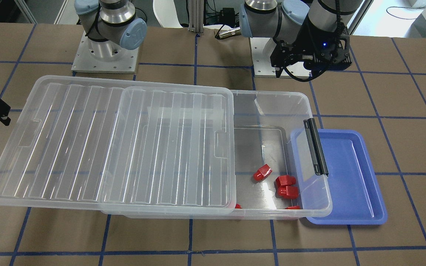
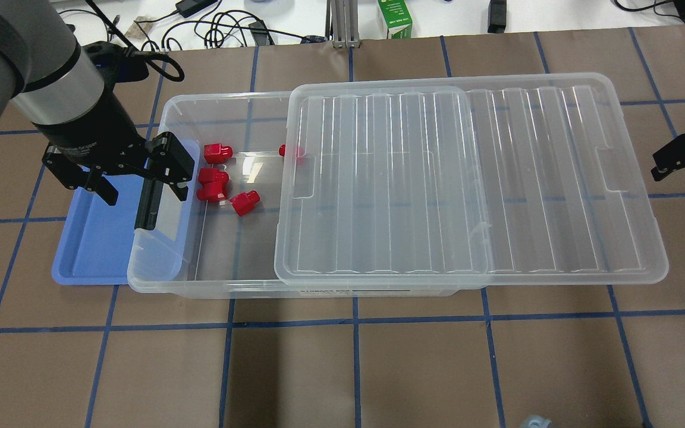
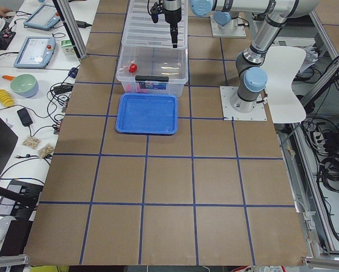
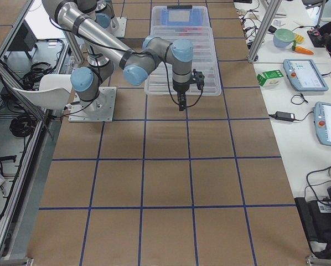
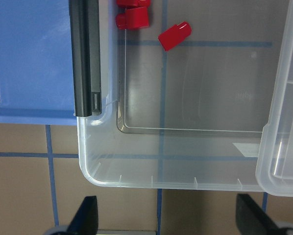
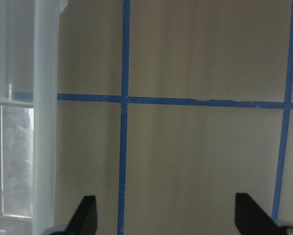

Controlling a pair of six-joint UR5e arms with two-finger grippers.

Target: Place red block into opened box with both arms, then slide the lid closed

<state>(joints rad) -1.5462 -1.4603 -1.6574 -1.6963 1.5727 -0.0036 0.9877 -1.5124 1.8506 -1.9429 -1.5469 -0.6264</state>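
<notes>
Several red blocks (image 2: 244, 203) lie in the uncovered end of the clear box (image 2: 200, 285); one (image 2: 291, 151) is half hidden under the lid. In the front view they are clustered near the box's black strip (image 1: 316, 146), for example one red block (image 1: 263, 172). The ribbed clear lid (image 2: 467, 178) covers most of the box and overhangs its far end. My left gripper (image 2: 143, 193) hangs open and empty above the strip end; in its wrist view the left gripper (image 5: 168, 220) looks down on the box corner. Beyond the lid's overhanging end, my right gripper (image 2: 681, 157) is open and empty over bare table, as the right gripper (image 6: 166, 215) wrist view shows.
A blue tray (image 2: 87, 249) lies partly under the strip end of the box. The brown table is marked by a blue tape grid (image 1: 190, 236). Both arm bases (image 1: 105, 55) stand behind the box. Cables and a green carton (image 2: 395, 18) lie past the table's far edge.
</notes>
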